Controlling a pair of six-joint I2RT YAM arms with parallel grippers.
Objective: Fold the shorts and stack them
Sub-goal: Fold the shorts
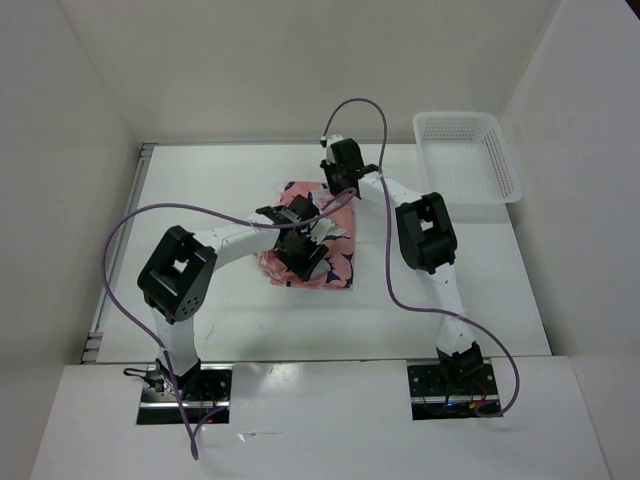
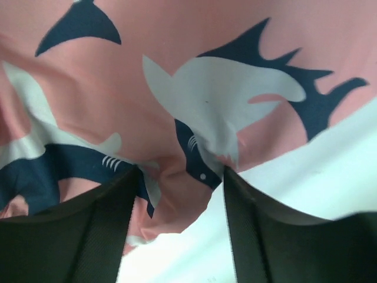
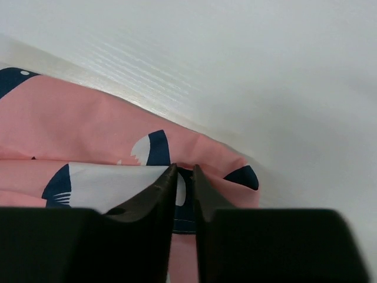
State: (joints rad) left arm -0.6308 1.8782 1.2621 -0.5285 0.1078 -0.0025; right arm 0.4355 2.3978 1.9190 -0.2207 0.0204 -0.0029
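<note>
The salmon-pink shorts (image 1: pixel 343 222) with navy-and-white shapes lie bunched at the middle of the white table (image 1: pixel 230 310). My left gripper (image 1: pixel 300 252) is over their near part. In the left wrist view its jaws stand wide apart (image 2: pixel 179 177), and a loose fold of the shorts (image 2: pixel 177 53) hangs between the tips without being pinched. My right gripper (image 1: pixel 338 192) is at the far edge of the shorts. In the right wrist view it (image 3: pixel 184 170) is shut on a hem of the shorts (image 3: pixel 70 124), close to the table.
A white mesh basket (image 1: pixel 510 175) stands at the back right of the table. White walls enclose the left, back and right. Purple cables loop over both arms. Both arm bases sit at the near edge.
</note>
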